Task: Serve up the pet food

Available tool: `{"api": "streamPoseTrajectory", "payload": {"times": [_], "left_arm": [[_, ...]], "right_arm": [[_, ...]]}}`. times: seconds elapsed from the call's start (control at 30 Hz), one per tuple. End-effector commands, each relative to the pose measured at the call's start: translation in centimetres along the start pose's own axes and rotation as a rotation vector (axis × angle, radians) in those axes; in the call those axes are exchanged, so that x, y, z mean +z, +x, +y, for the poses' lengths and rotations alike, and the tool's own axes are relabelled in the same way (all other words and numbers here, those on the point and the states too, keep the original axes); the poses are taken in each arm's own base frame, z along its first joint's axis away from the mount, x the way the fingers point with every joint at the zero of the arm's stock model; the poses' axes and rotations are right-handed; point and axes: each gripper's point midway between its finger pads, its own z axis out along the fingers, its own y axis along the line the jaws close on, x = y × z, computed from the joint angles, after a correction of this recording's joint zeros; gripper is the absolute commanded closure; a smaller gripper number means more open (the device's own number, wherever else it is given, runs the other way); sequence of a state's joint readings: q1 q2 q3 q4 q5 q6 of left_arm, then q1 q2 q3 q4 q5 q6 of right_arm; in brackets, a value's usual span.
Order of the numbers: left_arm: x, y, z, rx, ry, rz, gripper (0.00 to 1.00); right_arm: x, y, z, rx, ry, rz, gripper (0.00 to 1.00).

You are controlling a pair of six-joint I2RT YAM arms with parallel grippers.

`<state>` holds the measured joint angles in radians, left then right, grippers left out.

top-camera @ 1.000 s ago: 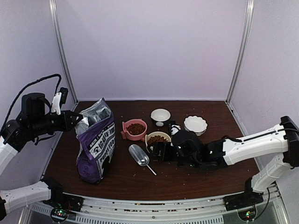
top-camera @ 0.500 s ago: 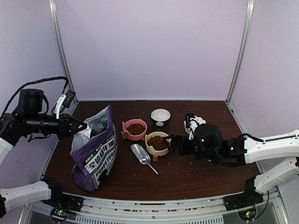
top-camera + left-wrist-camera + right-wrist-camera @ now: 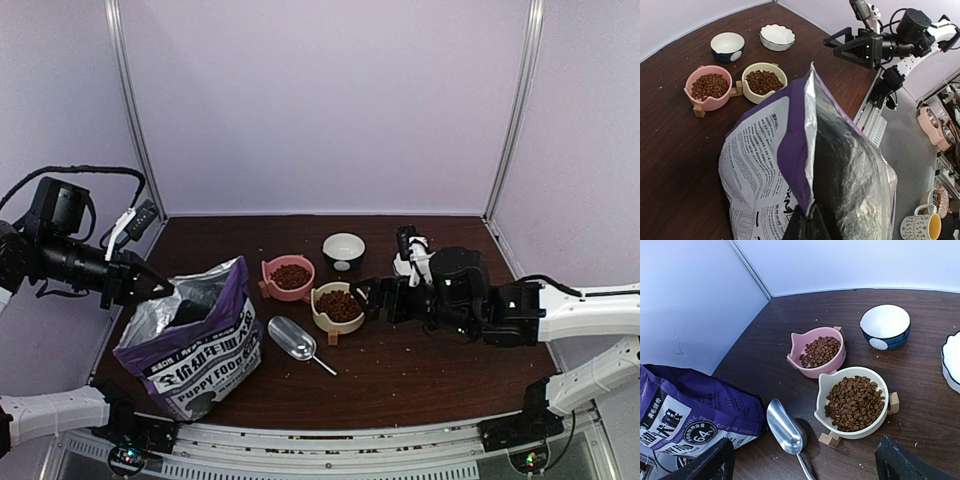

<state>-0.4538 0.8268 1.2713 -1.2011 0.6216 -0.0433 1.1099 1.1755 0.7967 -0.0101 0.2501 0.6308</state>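
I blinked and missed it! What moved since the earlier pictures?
The purple bag tipped down toward the near edge, the left gripper still pinching its top. The open right gripper pulled back from the cream bowl of pet food. The pink bowl stayed put, but the scoop shifted slightly.

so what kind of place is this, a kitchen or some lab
Probably a robot test booth, not a home: plain white walls on metal posts box in a dark table, with robot arms at its edge and a staged bag and bowls.
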Motion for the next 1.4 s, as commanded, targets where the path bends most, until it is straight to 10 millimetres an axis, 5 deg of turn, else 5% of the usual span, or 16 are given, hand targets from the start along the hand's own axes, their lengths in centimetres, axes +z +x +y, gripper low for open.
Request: {"api": "streamPoseTrajectory", "payload": {"times": [0.0,0.27,0.6,0.97,1.37], "left_arm": [[-2.1,-1.9,-4.0,0.123,0.143,-0.078,1.00],[-0.9,-2.4,-5.5,0.165,0.213,-0.028,1.00],[2.0,-5.2,-8.9,0.285,0.353,-0.001,1.00],[5.0,-6.8,-12.1,0.380,0.493,0.033,1.00],[7.9,-7.5,-13.0,0.386,0.563,0.040,1.00]], "right_arm": [[-1.2,-1.7,1.5,-0.006,-0.078,-0.023,0.00],[-3.1,-2.5,4.2,-0.049,-0.252,-0.039,0.00],[-5.2,-2.5,5.2,-0.106,-0.373,-0.085,0.00],[-10.2,-1.3,3.6,-0.162,-0.508,-0.207,0.00],[-10.6,1.5,5.2,-0.285,-0.611,-0.070,0.00]]}}
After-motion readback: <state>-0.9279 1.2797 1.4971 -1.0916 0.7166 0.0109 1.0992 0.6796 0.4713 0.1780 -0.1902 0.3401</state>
